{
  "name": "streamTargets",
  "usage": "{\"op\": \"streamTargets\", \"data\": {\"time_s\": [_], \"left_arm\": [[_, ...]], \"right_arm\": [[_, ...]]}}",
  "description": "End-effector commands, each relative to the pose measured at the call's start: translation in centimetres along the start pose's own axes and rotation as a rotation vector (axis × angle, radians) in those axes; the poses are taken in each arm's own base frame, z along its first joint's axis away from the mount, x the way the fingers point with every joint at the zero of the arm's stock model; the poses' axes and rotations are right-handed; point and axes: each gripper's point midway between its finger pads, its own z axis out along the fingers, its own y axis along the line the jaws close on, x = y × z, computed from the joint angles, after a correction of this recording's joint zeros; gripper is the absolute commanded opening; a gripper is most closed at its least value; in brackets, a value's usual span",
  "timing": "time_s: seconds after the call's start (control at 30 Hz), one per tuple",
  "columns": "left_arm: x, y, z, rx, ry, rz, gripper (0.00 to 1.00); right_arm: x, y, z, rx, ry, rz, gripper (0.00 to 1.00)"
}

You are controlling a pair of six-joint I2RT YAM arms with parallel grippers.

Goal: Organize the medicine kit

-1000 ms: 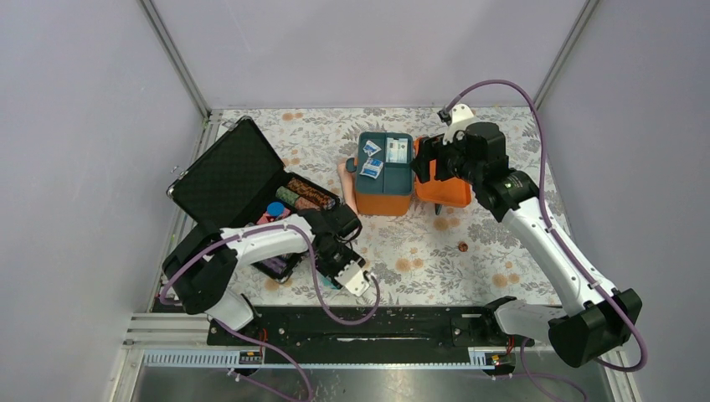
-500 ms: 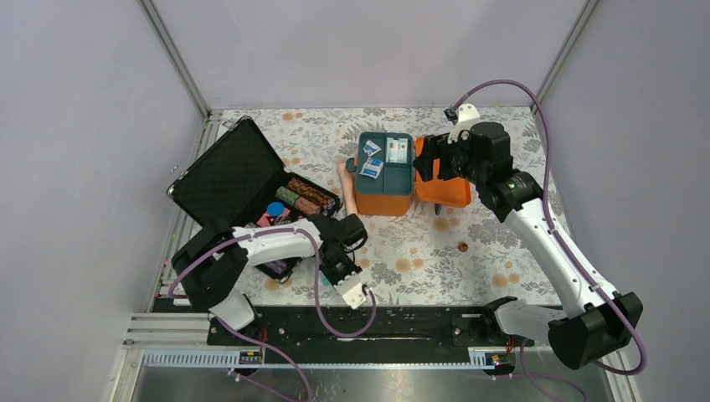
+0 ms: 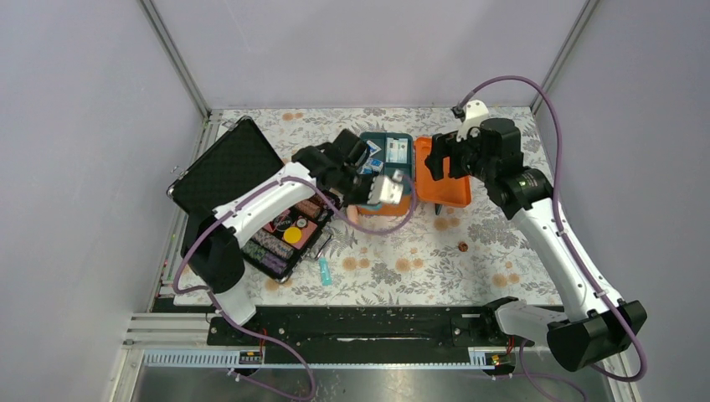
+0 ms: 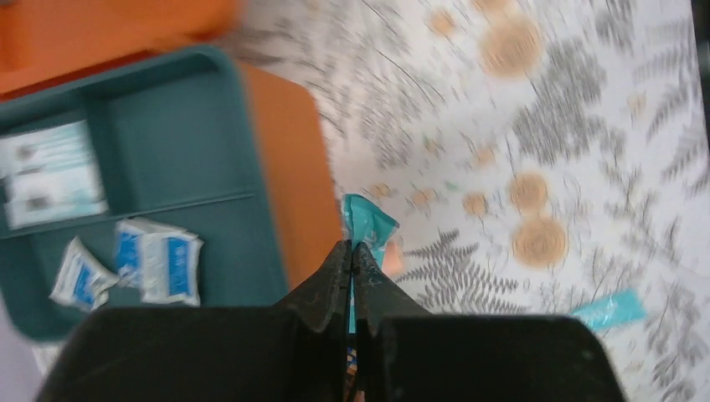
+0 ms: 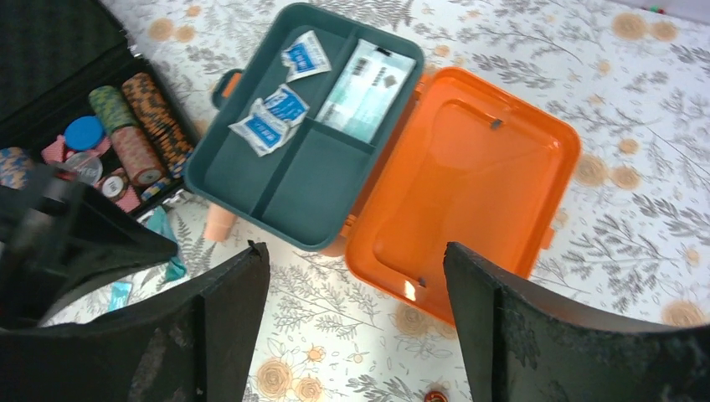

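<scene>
Nearest the arm bases, well to the near-left of the small orange plastic medicine kit w/ teal rim and dark teal divided tray (image 5: 314,180), a thin teal strip (image 3: 324,270) lies flat on the floral-print cloth (image 3: 402,260). It's too small to say what it is. Near-right of the kit sits a tiny round brown thing (image 3: 461,246), kind unclear, cut off by the bottom edge in R wrist view.

L gripper (image 4: 352,251) is just off the kit's near-left corner, jaws pressed together on a crumpled teal packet (image 4: 369,224). L wrist view is motion-blurred, so the packet print is unreadable. In top view the L arm hides its own fingers and the kit's left part. A peach-coloured stub (image 5: 218,224) pokes out by the kit's near wall, partly hidden; can't tell what it is.

The kit sits mid-cloth, open, w/ its hinged orange lid (image 5: 469,184) lying flat on its right.
- Left compartment: small blue-and-white sachets (image 5: 270,121).
- Far-right compartment: flat white-and-teal pouch (image 5: 366,79).

R gripper (image 5: 353,247) hangs above the kit's hinge side, jaws spread wide, nothing btwn them.

Left of the kit stands a large black case (image 3: 230,172), lid propped open and partly covered by the L arm. It holds striped chip stacks (image 5: 138,109), a blue disc (image 5: 84,132) and a yellow disc (image 3: 291,235).
</scene>
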Motion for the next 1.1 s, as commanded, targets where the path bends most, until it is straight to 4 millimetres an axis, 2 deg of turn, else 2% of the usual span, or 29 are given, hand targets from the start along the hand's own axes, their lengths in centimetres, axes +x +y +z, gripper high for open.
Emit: {"op": "streamTargets", "data": {"time_s": [0.0,0.03,0.1,0.17,0.23,0.27,0.33,0.47,0.6,0.9,1.07], "left_arm": [[-7.1,6.8,-4.6,-0.272,-0.238,-0.374,0.0],[-7.6,8.8,-5.2,-0.35,-0.265,-0.489,0.0],[-6.9,12.2,-6.2,-0.515,-0.277,-0.768,0.0],[-6.9,14.4,-6.7,-0.576,-0.305,-0.992,0.0],[-6.0,15.8,-6.0,-0.586,-0.306,-1.206,0.0],[-5.3,16.2,-4.8,-0.561,-0.306,-1.314,0.0],[-4.8,16.6,-4.3,-0.584,-0.313,-1.347,0.0],[-3.8,17.0,-3.5,-0.625,-0.314,-1.433,0.0],[-1.6,16.6,-2.3,-0.691,-0.263,-1.581,0.0],[0.0,13.5,2.1,-0.588,-0.175,-1.691,0.0],[0.5,13.7,3.3,-0.582,-0.169,-1.718,0.0]], "right_arm": [[-1.5,-2.5,-1.4,0.106,-0.043,0.069,0.83],[-1.7,-3.0,-1.4,0.125,-0.05,0.097,0.83],[-2.0,-4.2,-1.4,0.162,-0.063,0.155,0.83],[-2.2,-5.0,-1.3,0.177,-0.065,0.204,0.82],[-2.4,-5.6,-1.0,0.185,-0.065,0.241,0.82],[-2.3,-5.8,-0.7,0.187,-0.059,0.261,0.82],[-2.0,-6.1,0.0,0.182,-0.041,0.299,0.82],[-1.8,-6.2,0.8,0.171,-0.031,0.395,0.81],[-1.8,-6.4,1.2,0.165,-0.035,0.435,0.81],[-0.5,-6.9,2.0,0.164,0.006,0.468,0.8],[0.3,-6.8,1.5,0.165,0.012,0.476,0.8]]}}
